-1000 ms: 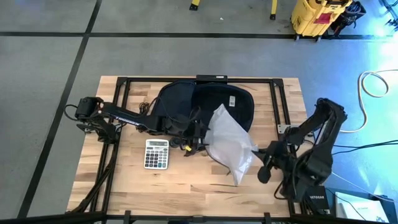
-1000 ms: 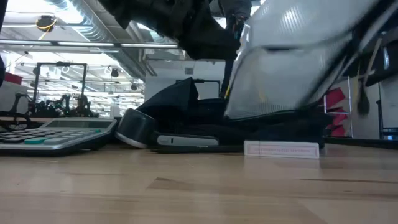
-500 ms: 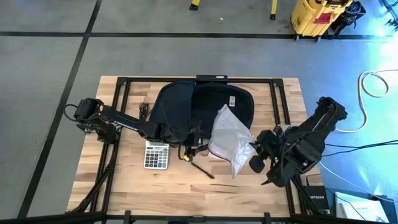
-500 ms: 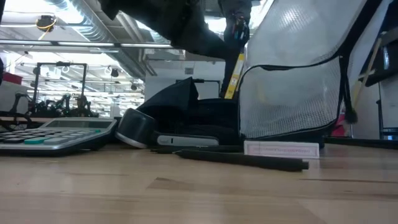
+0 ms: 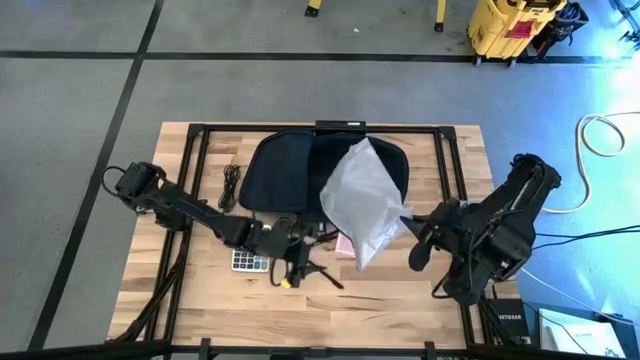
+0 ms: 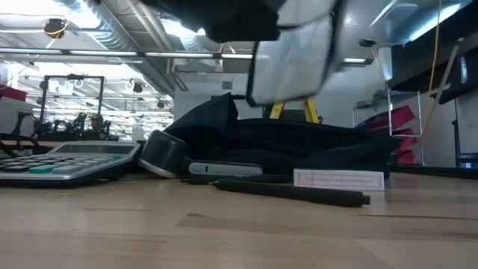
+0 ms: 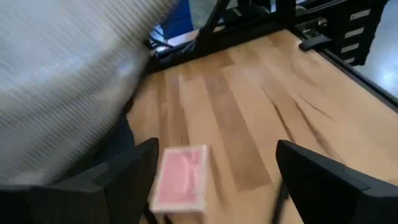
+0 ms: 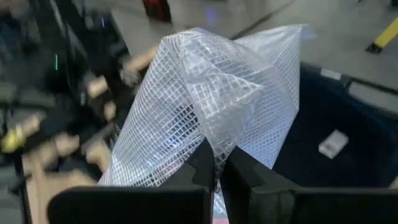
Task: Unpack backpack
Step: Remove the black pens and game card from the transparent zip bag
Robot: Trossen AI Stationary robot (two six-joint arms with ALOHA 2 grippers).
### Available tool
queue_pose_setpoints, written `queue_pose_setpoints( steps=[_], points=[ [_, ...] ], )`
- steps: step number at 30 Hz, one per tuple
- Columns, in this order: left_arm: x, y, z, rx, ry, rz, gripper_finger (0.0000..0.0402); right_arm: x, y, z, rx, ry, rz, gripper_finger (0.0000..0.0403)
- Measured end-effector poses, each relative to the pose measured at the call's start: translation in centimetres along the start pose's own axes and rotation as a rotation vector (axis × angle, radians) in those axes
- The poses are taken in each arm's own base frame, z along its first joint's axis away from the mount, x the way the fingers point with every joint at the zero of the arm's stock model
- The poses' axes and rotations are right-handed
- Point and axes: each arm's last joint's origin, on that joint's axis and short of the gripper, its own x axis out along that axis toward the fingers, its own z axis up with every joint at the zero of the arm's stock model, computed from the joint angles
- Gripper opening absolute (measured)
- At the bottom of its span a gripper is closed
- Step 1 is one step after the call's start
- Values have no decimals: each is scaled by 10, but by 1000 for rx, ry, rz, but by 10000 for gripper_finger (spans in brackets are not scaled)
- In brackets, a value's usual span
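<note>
Lying behind right claw (image 8: 217, 163) & its mesh bag (image 5: 362, 195): backpack (image 5: 285, 165).

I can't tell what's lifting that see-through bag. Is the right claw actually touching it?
Touching. In the right wrist view, the right claw has its two dark fingers shut on a fold of the clear mesh plastic bag, with no gap between them.

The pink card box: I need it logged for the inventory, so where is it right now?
In the high view the pink card box lies on the table just in front of the backpack, under the lifted mesh bag, right of the left gripper.
</note>
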Motion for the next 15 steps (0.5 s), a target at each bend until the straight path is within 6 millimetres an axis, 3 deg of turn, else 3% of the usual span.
queue_pose_setpoints(
  steps=[5, 9, 15],
  points=[
    [-16, -24, -33, -68, 18, 66, 310, 0, -2, 4, 32, -114, 7, 0],
    [-29, -37, -48, -117, -15, 93, 310, 7, -3, 5, 54, -210, -15, 0],
    [-48, -52, -47, -212, -181, 113, 310, 50, -20, -8, 51, -208, -210, 0]
  ],
)
